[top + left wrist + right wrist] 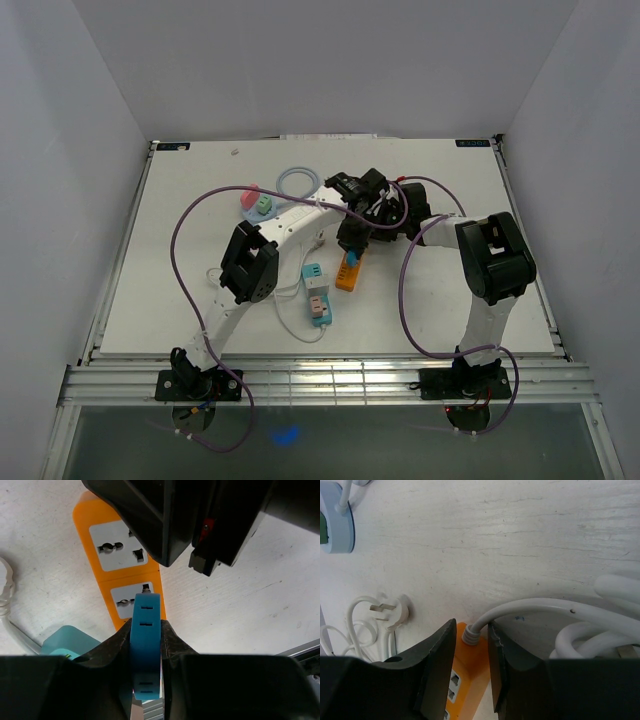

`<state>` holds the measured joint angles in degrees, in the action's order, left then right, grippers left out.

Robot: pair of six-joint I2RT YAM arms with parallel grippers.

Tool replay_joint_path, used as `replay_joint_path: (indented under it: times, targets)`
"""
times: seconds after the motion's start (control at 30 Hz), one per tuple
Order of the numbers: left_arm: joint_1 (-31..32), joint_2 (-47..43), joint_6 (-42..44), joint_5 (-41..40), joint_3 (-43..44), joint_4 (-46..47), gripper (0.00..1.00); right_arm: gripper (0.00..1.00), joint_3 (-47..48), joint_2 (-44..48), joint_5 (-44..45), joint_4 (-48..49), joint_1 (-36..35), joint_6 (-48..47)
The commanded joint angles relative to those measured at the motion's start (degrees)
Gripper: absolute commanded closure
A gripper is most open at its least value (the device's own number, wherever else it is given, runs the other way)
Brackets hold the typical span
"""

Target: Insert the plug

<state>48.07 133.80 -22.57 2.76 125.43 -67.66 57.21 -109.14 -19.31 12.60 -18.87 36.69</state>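
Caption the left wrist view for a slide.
Left tool grips a blue plug, aimed at a socket of the orange power strip.

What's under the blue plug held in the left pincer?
The orange power strip lies flat on the table below the blue plug, which the left pincer holds. Two socket faces show; the plug covers part of the nearer one. The plug's prongs are hidden.
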Motion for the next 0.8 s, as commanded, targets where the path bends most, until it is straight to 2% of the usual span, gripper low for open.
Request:
replay_joint_path:
  times: [0.0,0.77]
  targets:
    - [-0.44,0.5,-0.28,-1.45,2.8,-1.51,1.0,0.62,-1.4,-0.63,-0.47,-0.38,-0.46,0.05]
    - [-1.05,2.7,-1.6,-0.13,5.97,-3.97,1.0,0.62,-1.31,-1.07,-0.46,-0.56,-0.46,-0.3]
